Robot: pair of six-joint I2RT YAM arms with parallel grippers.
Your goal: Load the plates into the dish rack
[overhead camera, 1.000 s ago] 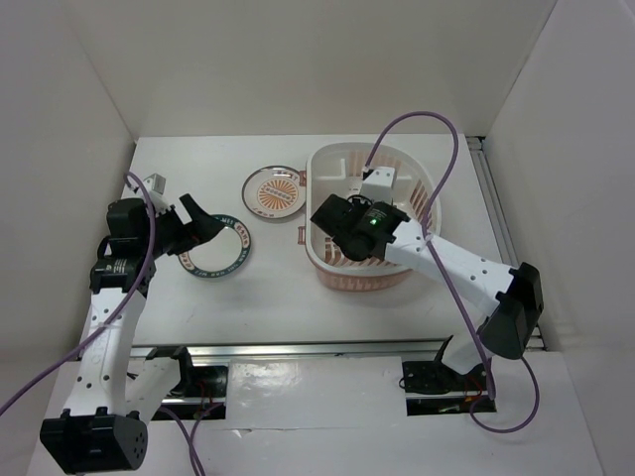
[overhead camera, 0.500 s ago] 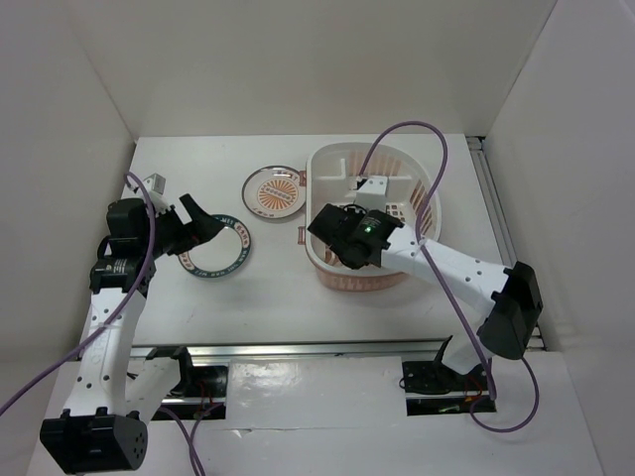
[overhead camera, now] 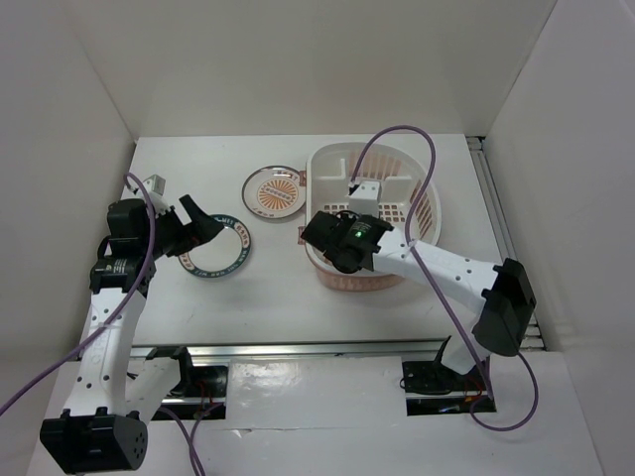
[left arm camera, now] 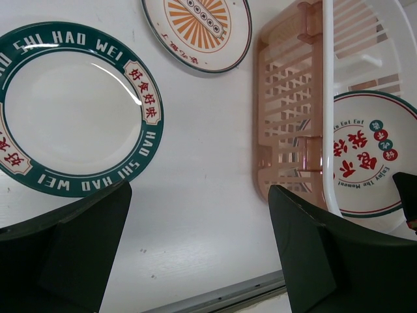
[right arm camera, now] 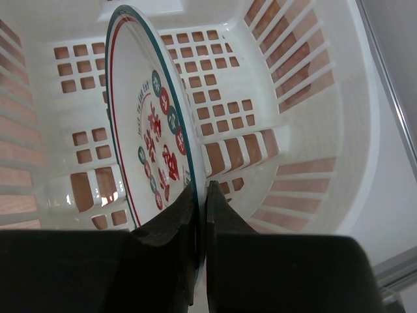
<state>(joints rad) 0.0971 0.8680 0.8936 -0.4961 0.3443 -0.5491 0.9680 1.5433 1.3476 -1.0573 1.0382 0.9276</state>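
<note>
The dish rack [overhead camera: 433,201] stands at the right of the table. My right gripper [overhead camera: 335,236] is inside it, shut on the rim of the red-motif plate [right arm camera: 151,124], which stands on edge over the slotted base [right arm camera: 225,111]. In the right wrist view the gripper [right arm camera: 201,190] pinches the plate's lower edge. The left wrist view shows that plate [left arm camera: 362,162] behind the rack's wall [left arm camera: 290,111]. My left gripper [overhead camera: 201,234] is open and empty above the teal lettered plate [overhead camera: 238,244], which lies flat on the table [left arm camera: 78,107]. The orange sunburst plate [overhead camera: 275,190] lies flat beside the rack [left arm camera: 199,29].
White walls enclose the table on the left, back and right. A metal rail [overhead camera: 298,349] runs along the near edge. A purple cable [overhead camera: 422,149] arcs over the rack from the right arm.
My right gripper has moved left and nearer inside the rack with the red-motif plate in it. The left arm and the two plates on the table have not moved.
</note>
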